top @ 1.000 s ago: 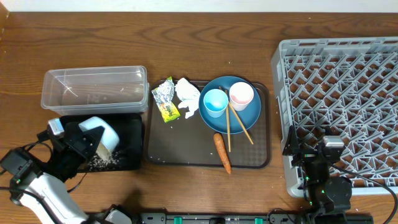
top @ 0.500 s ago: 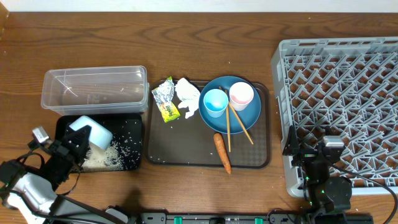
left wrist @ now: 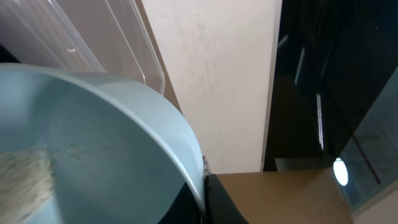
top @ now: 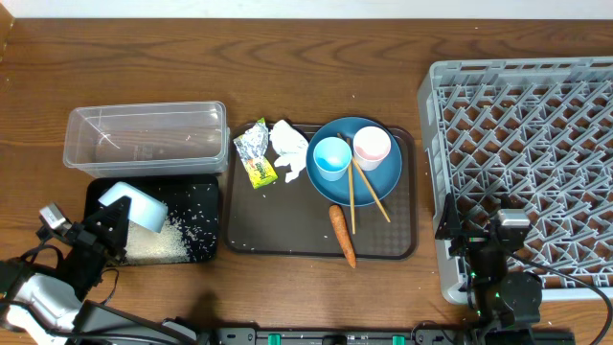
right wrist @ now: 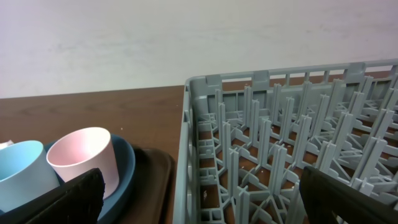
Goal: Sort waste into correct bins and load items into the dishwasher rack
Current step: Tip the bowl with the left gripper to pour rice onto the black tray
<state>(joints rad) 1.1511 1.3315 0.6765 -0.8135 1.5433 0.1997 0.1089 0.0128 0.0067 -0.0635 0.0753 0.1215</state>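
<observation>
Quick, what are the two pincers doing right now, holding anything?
Left pincer: shut on the light-blue round bowl, tipped over the shallow black rectangular tray.
Right pincer: open, holding nothing.

Overhead is looking straight down on the bench (top: 316, 57). Left wrist is hugging the bowl (left wrist: 93, 143) (tilted upward); right wrist is peering low across the rack (right wrist: 267, 143), sharing the pink cup (right wrist: 84, 155) with overhead.

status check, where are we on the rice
Left gripper shut on light-blue bowl, tipped over black tray; rice in tray. Right gripper open by dishwasher rack. Nothing in the way.
</observation>
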